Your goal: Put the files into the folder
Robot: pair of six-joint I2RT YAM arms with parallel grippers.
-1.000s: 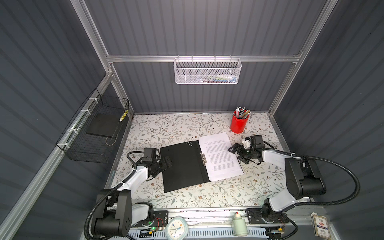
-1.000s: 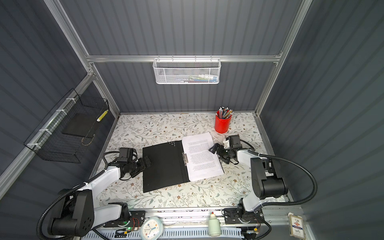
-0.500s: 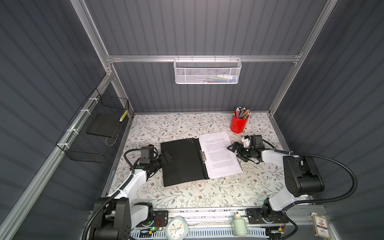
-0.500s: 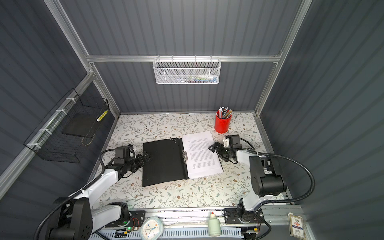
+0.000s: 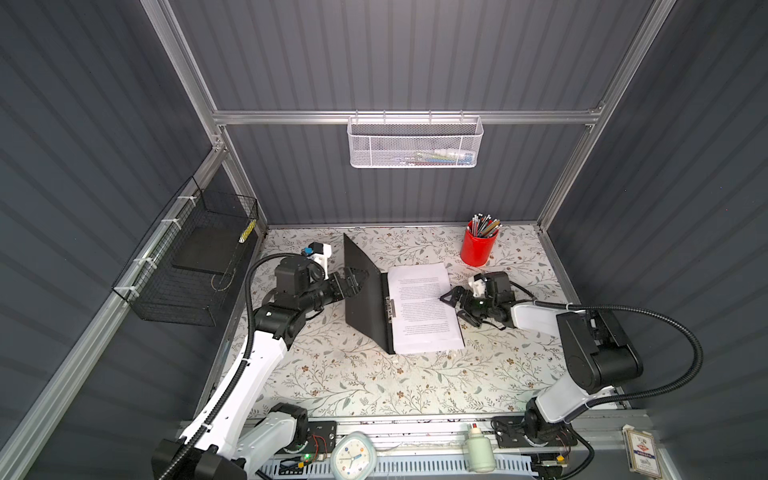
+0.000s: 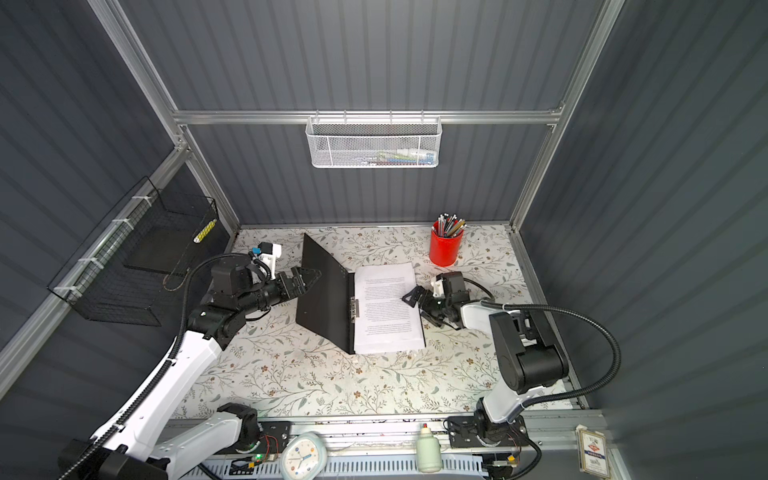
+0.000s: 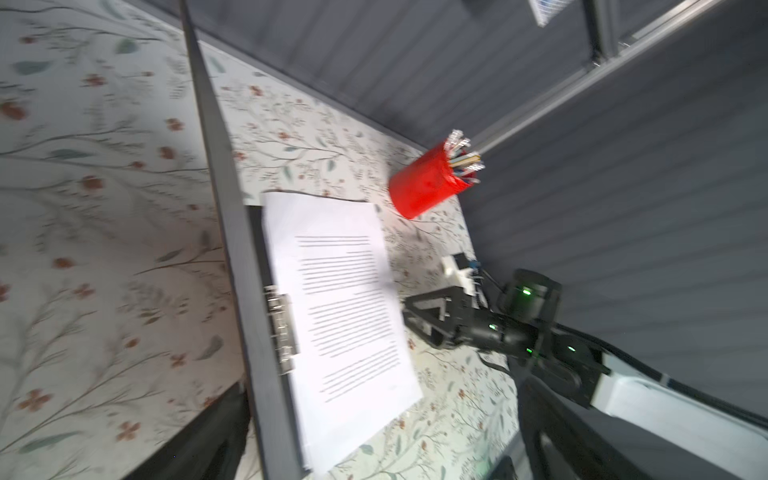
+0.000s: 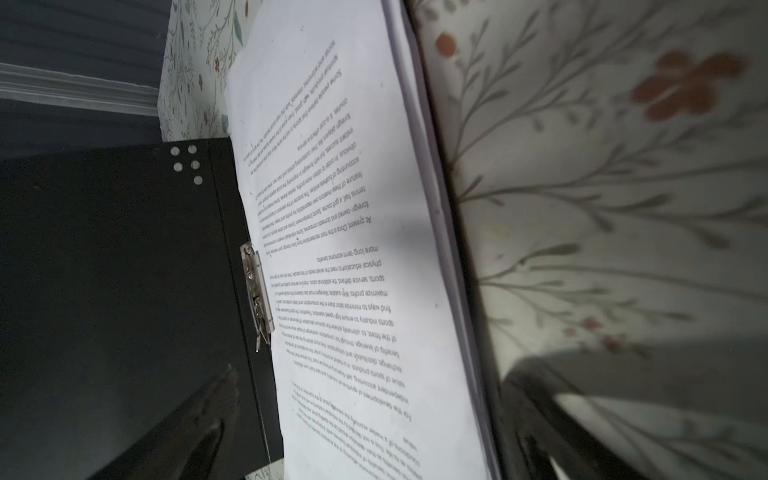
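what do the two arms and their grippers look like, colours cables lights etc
The left arm and right arm have white link shells and black cylindrical joints. A black corrugated hose loops along each. The left gripper and right gripper are black with triangular openwork fingers. A white camera bracket sits at the left wrist. Small green lights glow near the right wrist.

Top views: high overhead, both looking down on my whole bench (image 5: 332,374).
Left wrist: near, facing across the papers (image 7: 345,311).
Right wrist: low, close beside those papers.
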